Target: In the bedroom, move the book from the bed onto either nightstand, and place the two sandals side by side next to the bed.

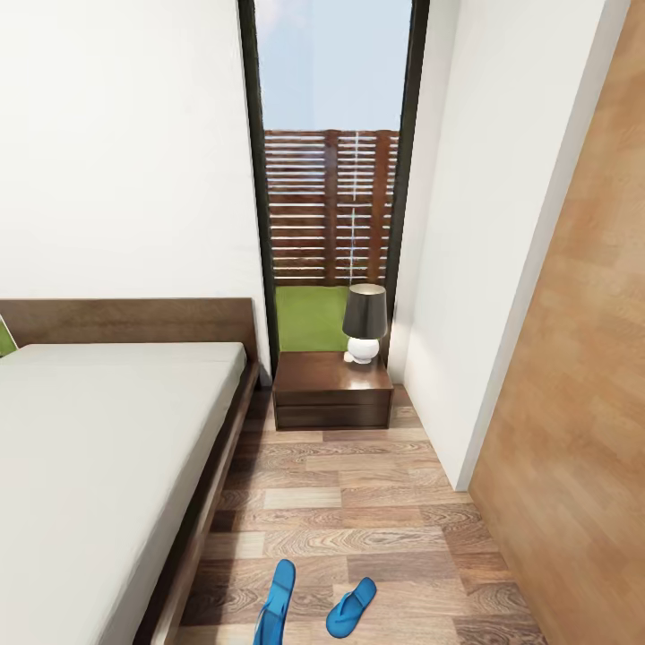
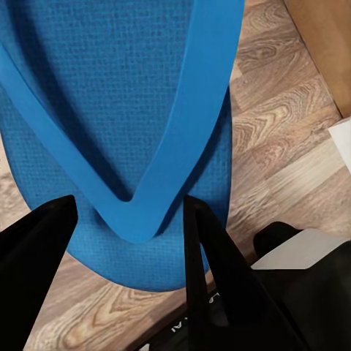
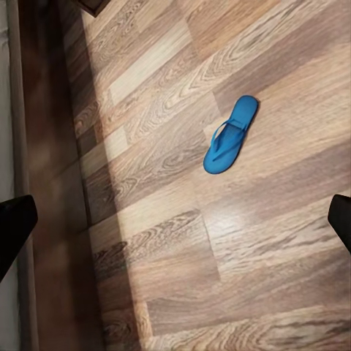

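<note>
Sandals in bright blue show near the bottom of the head view, on the wood-plank floor (image 1: 358,502) to the right of the bed (image 1: 107,430). One sandal (image 1: 351,607) lies flat, its long axis slanting from near-left to far-right, with the narrower heel end toward the far right. The other sandal (image 1: 275,602) is tilted up off the planks just beside the bed frame, its long axis running nearly straight away from the viewer.

In the left wrist view this raised sandal (image 2: 124,110) sits very close, with the toe post of its strap caught between the two black fingers (image 2: 212,278) of the left gripper (image 2: 131,219), which is clamped on it.

In the right wrist view the flat sandal (image 3: 230,134) rests alone on the floor, well apart from the bed edge. The right gripper (image 3: 175,223) has its dark fingertips (image 3: 14,219) spread wide at the picture's two sides, holding nothing.

Farther off, the nightstand (image 1: 332,390) stands against the window, close to the bed's far right corner, with a lamp (image 1: 365,322) on its right side.
</note>
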Controlling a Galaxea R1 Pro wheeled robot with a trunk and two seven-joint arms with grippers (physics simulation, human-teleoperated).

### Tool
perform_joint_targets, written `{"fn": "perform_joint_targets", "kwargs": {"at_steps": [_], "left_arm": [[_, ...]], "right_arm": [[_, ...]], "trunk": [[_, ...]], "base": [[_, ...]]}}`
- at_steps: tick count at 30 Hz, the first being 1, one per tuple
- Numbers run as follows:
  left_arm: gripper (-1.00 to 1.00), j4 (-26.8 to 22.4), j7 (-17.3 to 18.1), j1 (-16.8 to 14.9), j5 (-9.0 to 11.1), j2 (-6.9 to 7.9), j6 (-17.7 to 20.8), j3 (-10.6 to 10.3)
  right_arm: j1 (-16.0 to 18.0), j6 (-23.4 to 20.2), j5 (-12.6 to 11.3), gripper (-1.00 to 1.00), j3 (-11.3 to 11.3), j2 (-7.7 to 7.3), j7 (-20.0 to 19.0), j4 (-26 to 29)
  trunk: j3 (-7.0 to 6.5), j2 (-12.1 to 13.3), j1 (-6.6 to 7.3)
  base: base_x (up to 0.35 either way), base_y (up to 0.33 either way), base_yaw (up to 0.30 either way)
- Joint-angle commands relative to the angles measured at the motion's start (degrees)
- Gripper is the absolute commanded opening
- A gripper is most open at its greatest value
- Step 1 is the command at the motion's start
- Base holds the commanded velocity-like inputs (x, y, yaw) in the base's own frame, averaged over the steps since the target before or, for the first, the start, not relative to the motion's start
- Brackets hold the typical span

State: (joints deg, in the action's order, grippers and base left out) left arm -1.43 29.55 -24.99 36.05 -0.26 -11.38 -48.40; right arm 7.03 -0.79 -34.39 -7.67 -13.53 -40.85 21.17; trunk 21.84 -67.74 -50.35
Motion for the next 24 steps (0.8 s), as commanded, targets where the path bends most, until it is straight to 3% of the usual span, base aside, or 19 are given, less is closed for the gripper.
{"fn": "perform_joint_targets", "kwargs": {"at_steps": [1,24], "left_arm": [[-1.0,0.1,0.2,-0.1,0.4,-0.01,-0.3,-0.5],[-1.0,0.1,0.5,-0.1,0.4,-0.17,-0.2,-0.5]], "right_arm": [[0.0,-0.1,-0.3,1.0,-0.1,0.0,-0.3,-0.1],[0.1,-0.1,-0.4,1.0,-0.1,0.0,-0.3,-0.1]], "trunk": [[0.06,0.0,0.0],[0.06,0.0,0.0]], "base": [[0.0,0.0,0.0],[0.0,0.0,0.0]]}}
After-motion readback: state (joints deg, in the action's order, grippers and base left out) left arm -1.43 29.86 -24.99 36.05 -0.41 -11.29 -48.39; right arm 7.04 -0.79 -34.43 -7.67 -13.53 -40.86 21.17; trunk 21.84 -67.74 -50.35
